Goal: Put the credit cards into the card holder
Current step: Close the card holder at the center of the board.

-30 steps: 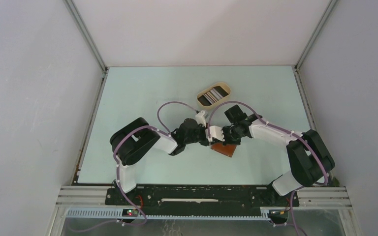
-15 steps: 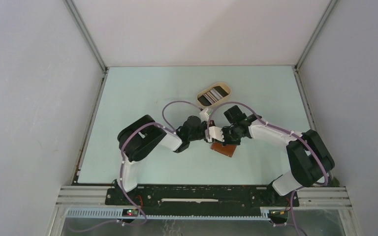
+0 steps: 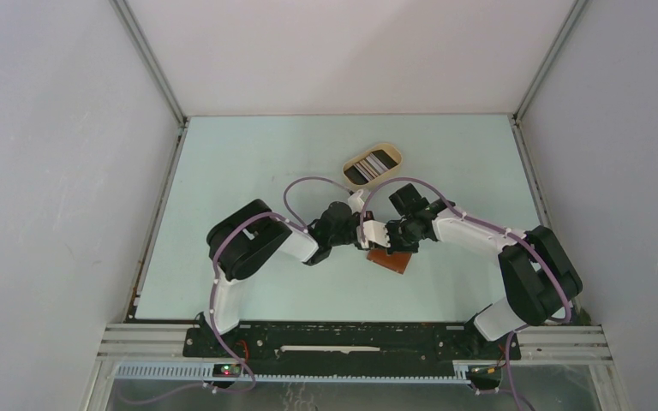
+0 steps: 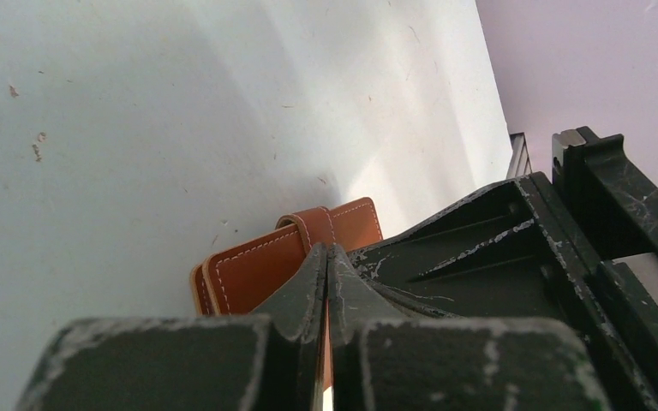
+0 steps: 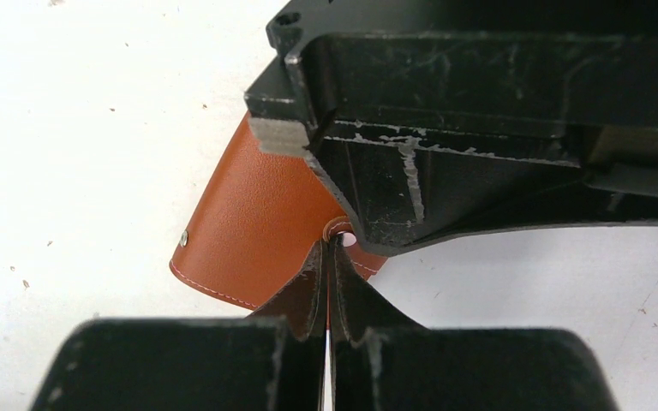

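Overhead, mid-table (image 3: 248,171): one card holder (image 3: 394,260), reddish-brown, lies flat just near-side of where the two grippers meet nose to nose. Left gripper (image 3: 361,233) and right gripper (image 3: 384,235) sit tip to tip over its far edge. One beige oval tray (image 3: 397,157) stands well apart toward the back, with the credit cards (image 3: 368,165) inside it as dark and pale stripes. They are several, but too small to count.

Left wrist view: left fingers are pressed flat together, tips down at the wallet's edge. The card holder (image 4: 261,261) lies just beyond and left of the tips, white stitching and a strap across it in view. A thin brown line shows in the seam between the fingers — cannot tell whether leather is pinched there. The right gripper's scuffed black body fills the right side, close alongside.

Right wrist view: right fingers are clamped on a lifted flap of the card holder (image 5: 248,223). Leather rises on both sides of the tips, with one eyelet (image 5: 343,236) right at them. One small metal stud (image 5: 184,239) sits near the wallet's left corner. The rest of the wallet lies on the table beneath — the left gripper's black body crosses above it.
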`<state>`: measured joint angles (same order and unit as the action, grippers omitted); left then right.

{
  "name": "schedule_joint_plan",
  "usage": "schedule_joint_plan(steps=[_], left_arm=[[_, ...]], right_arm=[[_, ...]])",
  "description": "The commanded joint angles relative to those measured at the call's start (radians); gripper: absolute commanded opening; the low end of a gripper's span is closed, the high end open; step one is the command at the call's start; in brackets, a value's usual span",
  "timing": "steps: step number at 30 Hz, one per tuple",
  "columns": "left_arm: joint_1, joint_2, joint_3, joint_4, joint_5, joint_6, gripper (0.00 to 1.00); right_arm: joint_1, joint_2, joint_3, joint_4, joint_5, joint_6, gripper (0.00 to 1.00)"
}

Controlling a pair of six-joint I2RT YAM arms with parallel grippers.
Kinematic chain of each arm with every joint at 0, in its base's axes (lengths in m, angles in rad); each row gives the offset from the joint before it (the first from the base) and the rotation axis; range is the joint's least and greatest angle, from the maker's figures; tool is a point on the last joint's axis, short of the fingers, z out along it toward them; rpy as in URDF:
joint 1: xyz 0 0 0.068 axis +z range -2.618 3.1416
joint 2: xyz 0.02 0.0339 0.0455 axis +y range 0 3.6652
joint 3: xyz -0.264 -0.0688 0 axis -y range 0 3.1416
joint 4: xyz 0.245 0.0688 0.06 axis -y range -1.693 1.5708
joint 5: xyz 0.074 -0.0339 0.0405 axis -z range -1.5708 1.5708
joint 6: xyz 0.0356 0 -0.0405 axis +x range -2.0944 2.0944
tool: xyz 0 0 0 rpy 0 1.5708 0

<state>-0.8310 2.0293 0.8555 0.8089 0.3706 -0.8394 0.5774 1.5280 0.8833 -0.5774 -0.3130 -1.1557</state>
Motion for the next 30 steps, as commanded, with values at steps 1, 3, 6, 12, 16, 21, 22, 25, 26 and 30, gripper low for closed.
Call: schedule_joint_plan(steps=[1,3,6,12,16,21,22,25,26,30], left_arm=[[-0.001,0.003,0.012,-0.023,0.004,0.000,0.03],[-0.003,0.005,0.010,-0.025,0.004,-0.002,0.02],[-0.009,0.007,0.004,-0.025,0.003,-0.006,0.02],[-0.012,-0.002,-0.003,-0.036,-0.002,0.000,0.02],[-0.014,-0.007,-0.019,-0.043,-0.013,0.000,0.02],[-0.021,-0.001,-0.027,-0.051,-0.022,-0.010,0.01],[-0.021,0.001,-0.031,-0.051,-0.023,-0.014,0.01],[-0.027,0.003,-0.045,-0.051,-0.031,-0.027,0.01],[-0.027,0.003,-0.049,-0.052,-0.036,-0.033,0.00],[-0.034,0.004,-0.062,-0.065,-0.051,-0.050,0.00]], right_arm=[[0.017,0.018,-0.025,0.012,0.005,-0.009,0.00],[0.019,0.022,-0.024,0.011,0.008,-0.008,0.00],[0.022,0.026,-0.024,0.015,0.016,-0.007,0.00],[0.032,0.031,-0.017,0.014,0.029,0.000,0.00],[0.038,0.038,-0.009,0.013,0.044,0.007,0.00],[0.052,0.056,0.010,0.002,0.060,0.013,0.00],[0.055,0.060,0.015,-0.003,0.063,0.014,0.00],[0.063,0.072,0.025,-0.013,0.076,0.017,0.00],[0.065,0.077,0.029,-0.018,0.080,0.017,0.00],[0.071,0.094,0.044,-0.035,0.095,0.012,0.00]])
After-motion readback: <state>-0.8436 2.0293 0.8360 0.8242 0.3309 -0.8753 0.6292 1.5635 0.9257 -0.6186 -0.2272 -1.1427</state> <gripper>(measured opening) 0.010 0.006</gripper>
